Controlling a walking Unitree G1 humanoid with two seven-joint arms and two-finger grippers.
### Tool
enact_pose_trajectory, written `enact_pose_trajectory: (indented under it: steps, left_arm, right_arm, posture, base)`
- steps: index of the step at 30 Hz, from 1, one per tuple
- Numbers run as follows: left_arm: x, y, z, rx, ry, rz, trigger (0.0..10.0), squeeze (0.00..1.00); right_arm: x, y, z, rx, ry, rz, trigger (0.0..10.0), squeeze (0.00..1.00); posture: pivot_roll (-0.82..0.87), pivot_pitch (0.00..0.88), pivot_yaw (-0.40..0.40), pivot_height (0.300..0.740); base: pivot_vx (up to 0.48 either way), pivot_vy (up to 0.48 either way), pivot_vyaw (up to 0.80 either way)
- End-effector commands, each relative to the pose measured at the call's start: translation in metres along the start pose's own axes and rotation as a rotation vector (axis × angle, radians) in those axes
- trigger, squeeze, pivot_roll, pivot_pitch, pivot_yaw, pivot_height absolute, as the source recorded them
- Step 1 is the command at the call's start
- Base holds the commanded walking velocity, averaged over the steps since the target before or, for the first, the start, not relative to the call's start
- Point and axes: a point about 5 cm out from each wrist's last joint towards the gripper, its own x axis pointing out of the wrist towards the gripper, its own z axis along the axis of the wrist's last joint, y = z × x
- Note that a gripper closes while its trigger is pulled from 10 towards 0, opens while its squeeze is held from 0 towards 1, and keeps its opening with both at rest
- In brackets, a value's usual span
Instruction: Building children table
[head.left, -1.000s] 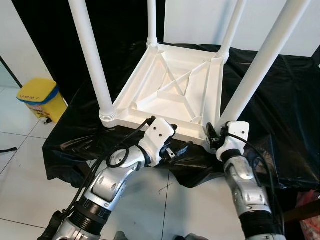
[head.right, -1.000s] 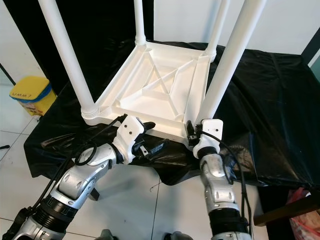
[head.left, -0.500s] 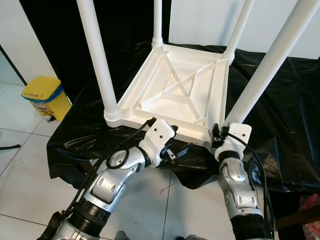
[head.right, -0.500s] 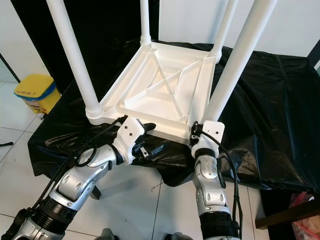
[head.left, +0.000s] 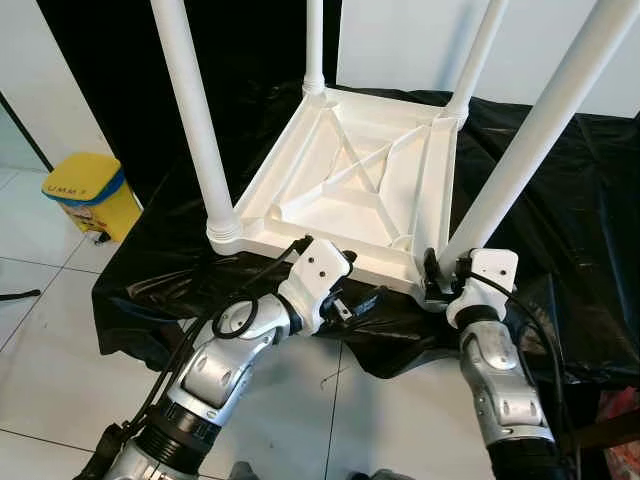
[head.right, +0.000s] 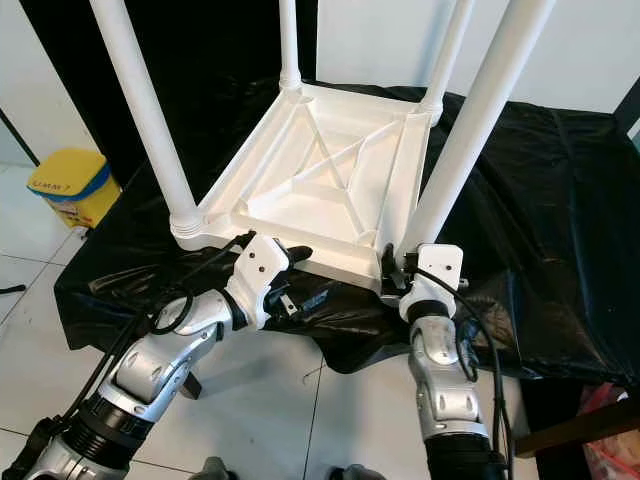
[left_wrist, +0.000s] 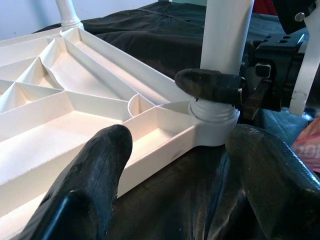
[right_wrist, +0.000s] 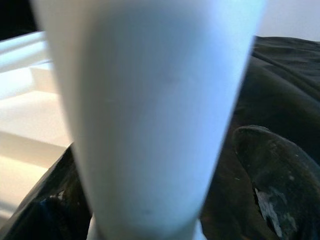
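**Both hands at the near edge of the upturned children's table**

Nearest the robot, the left hand (head.left: 362, 300) is held at the near rim of the white plastic table (head.left: 350, 190), which lies upside down on a surface draped in black sheeting (head.left: 560, 220). Its two black fingers (left_wrist: 95, 170) are spread apart with nothing between them, one over the ribbed underside and the other over the sheeting beside the rim.

Just to the right, the right hand (head.right: 400, 272) sits at the near right corner, at the base of the near right leg (head.left: 520, 160). In its wrist view the white leg (right_wrist: 145, 115) stands between its dark fingers (right_wrist: 272, 175); whether they press on it cannot be told.

Four white legs point upward from the table's corners; the near left leg (head.left: 195, 120) stands in its socket. Further left, on the tiled floor (head.left: 40, 330), stands a yellow bin with a blue band (head.left: 88, 192)
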Motion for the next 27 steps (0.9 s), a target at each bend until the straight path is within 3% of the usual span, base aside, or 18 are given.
enact_pose_trajectory:
  steps: [1,3,4,5,6,8,16,20,21,22,24,25,27]
  left_arm:
    - [0.0,-0.008,-0.002,-0.016,0.011,-0.087,10.0,0.0]
    - [0.0,-0.008,-0.002,-0.015,0.011,-0.087,10.0,0.0]
    - [0.0,-0.008,-0.002,-0.015,0.012,-0.089,10.0,0.0]
    - [0.0,-0.008,-0.002,-0.015,0.012,-0.089,10.0,0.0]
    - [0.0,-0.007,-0.002,-0.014,0.013,-0.091,10.0,0.0]
    - [0.0,-0.007,-0.002,-0.014,0.013,-0.091,10.0,0.0]
    - [0.0,-0.006,-0.001,-0.01,0.014,-0.097,10.0,0.0]
    - [0.001,-0.006,-0.001,-0.01,0.014,-0.099,10.0,0.0]
    - [0.001,-0.006,-0.001,-0.009,0.014,-0.1,10.0,0.0]
    - [0.001,-0.006,-0.001,-0.01,0.014,-0.1,10.0,0.0]
    - [0.001,-0.007,-0.001,-0.01,0.014,-0.1,10.0,0.0]
    - [0.0,-0.007,-0.001,-0.01,0.014,-0.099,10.0,0.0]
    - [0.0,-0.007,-0.001,-0.012,0.016,-0.097,10.0,0.0]
  right_arm:
    - [-0.002,-0.004,0.001,0.01,-0.011,0.008,10.0,1.0]
    - [-0.001,-0.004,0.004,0.011,-0.021,0.077,10.0,1.0]
    - [0.0,-0.004,0.007,0.009,-0.024,0.174,10.0,0.99]
    - [0.0,-0.004,0.007,0.009,-0.024,0.174,10.0,0.99]
    - [0.002,-0.004,0.009,0.004,-0.022,0.266,10.0,0.0]
    - [0.002,-0.004,0.009,0.004,-0.022,0.266,10.0,0.0]
    - [0.018,-0.01,0.009,-0.069,0.008,0.481,10.0,0.0]
    - [0.025,-0.008,0.006,-0.094,0.02,0.506,10.0,0.0]
    - [0.027,-0.008,0.005,-0.094,0.024,0.512,9.5,0.0]
    - [0.029,-0.008,0.004,-0.09,0.027,0.522,3.0,0.0]
    - [0.03,-0.008,0.004,-0.085,0.029,0.528,3.0,0.0]
    - [0.03,-0.008,0.003,-0.078,0.029,0.536,0.0,0.0]
    - [0.03,-0.009,0.002,-0.073,0.031,0.545,0.0,0.0]
  posture:
    - [0.02,0.067,-0.06,0.74]
    - [0.02,0.069,-0.055,0.74]
    - [0.02,0.069,-0.048,0.74]
    - [0.02,0.069,-0.048,0.74]
    - [0.02,0.068,-0.048,0.74]
    - [0.02,0.068,-0.048,0.74]
    - [0.02,0.063,-0.041,0.74]
    - [0.02,0.063,-0.041,0.74]
    - [0.02,0.062,-0.042,0.74]
    - [0.02,0.063,-0.043,0.74]
    - [0.02,0.063,-0.043,0.74]
    - [0.03,0.066,-0.046,0.74]
    - [0.03,0.066,-0.047,0.74]
  base:
    - [0.0,0.0,0.0]
    - [0.0,0.0,0.0]
    - [0.0,0.0,0.0]
    - [0.0,0.0,0.0]
    - [0.0,0.0,0.0]
    - [0.0,0.0,0.0]
    - [0.0,0.0,0.0]
    - [0.0,0.0,0.0]
    - [0.0,0.0,0.0]
    - [0.0,0.0,0.0]
    - [0.0,0.0,0.0]
    - [0.0,0.0,0.0]
    - [0.0,0.0,0.0]
